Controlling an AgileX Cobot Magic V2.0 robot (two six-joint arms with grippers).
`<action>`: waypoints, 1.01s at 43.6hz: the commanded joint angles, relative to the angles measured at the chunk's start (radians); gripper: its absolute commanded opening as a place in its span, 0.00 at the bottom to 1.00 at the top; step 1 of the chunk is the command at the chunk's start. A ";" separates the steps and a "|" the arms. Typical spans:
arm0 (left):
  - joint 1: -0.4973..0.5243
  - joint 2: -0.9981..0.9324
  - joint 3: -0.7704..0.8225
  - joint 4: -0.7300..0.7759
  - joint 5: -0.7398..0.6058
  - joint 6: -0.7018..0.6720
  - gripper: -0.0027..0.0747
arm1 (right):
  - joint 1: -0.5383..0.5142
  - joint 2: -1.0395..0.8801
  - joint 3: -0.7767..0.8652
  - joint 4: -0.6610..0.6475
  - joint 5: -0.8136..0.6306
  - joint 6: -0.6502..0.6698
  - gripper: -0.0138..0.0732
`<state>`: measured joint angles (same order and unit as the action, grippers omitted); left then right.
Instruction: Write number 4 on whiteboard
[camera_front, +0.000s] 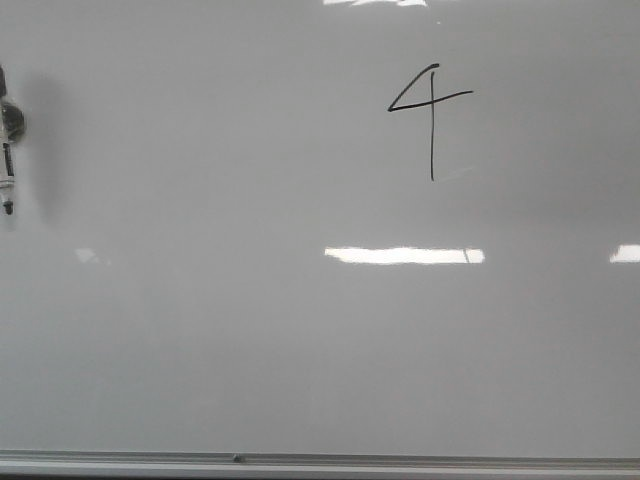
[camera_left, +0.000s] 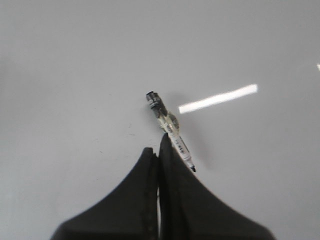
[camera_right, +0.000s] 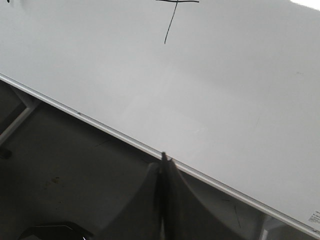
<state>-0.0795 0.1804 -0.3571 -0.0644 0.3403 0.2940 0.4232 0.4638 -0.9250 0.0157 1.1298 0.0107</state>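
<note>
In the front view we see the whiteboard (camera_front: 200, 330) filling almost the whole picture, with its grey rail (camera_front: 320, 462) along the near edge. The number 4 (camera_front: 430, 110) is drawn in thin black lines on the far right part of the board. It has a slanted stroke, a crossbar and a long stem, so we think the writing step is done. At the far left edge a marker (camera_front: 8, 150) lies on the board, partly cut off by the picture. We cannot see either arm here.

In the left wrist view the left gripper (camera_left: 159, 150) points toward the board with its two black fingers pressed together and nothing between them. The marker (camera_left: 170, 127) lies flat on the board well beyond the fingertips. Its dark tip looks bare, but it is blurry, so we cannot tell if a cap is on. The 4 does not show here.

In the right wrist view the right gripper (camera_right: 164, 170) also has its fingers shut together and holds nothing. It is held back from the whiteboard, pointing toward the near edge with the rail. Only the stem and crossbar of the number 4 (camera_right: 171, 20) show at the far side; the rest is cut off. Dark shapes under the board are too dim to name.

We think what is left is small: both arms only need to pull away and rest, keeping clear of the fresh ink so it does not smear.
</note>
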 joint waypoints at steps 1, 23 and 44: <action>0.032 -0.061 0.117 -0.027 -0.241 -0.003 0.01 | -0.002 0.008 -0.020 -0.004 -0.078 -0.003 0.08; 0.059 -0.203 0.370 0.022 -0.329 -0.253 0.01 | -0.002 0.010 -0.020 -0.004 -0.073 -0.003 0.08; 0.049 -0.203 0.370 0.051 -0.376 -0.258 0.01 | -0.002 0.010 -0.020 -0.004 -0.073 -0.003 0.08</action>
<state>-0.0230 -0.0065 0.0062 0.0000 0.0580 0.0471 0.4232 0.4638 -0.9243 0.0157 1.1298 0.0107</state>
